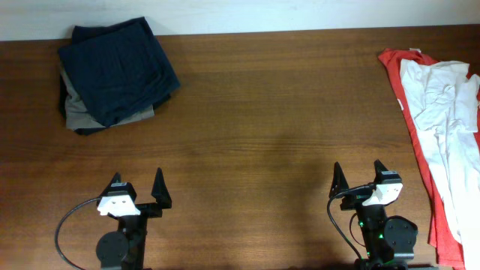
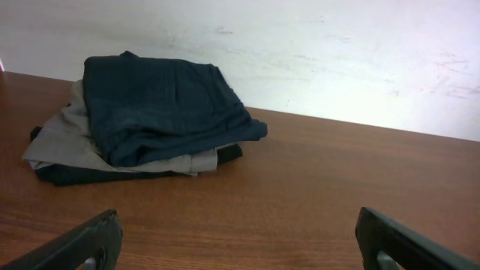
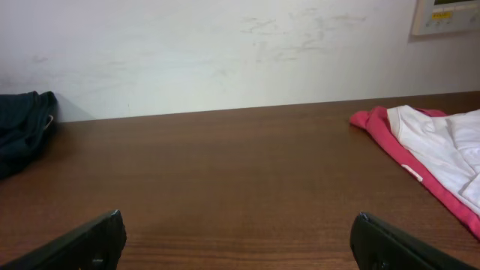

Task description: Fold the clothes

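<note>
The white T-shirt (image 1: 446,120) lies crumpled at the table's right edge, on top of a red-orange shirt (image 1: 435,196). It also shows at the right of the right wrist view (image 3: 450,146). My left gripper (image 1: 137,184) is open and empty near the front left of the table. My right gripper (image 1: 358,174) is open and empty near the front right, well short of the white T-shirt. In both wrist views the fingers (image 2: 238,238) (image 3: 238,240) stand wide apart over bare wood.
A stack of folded navy and grey garments (image 1: 112,73) sits at the back left, also in the left wrist view (image 2: 142,120). The brown wooden table (image 1: 262,127) meets a white wall at the back. The red-orange shirt runs past the right edge.
</note>
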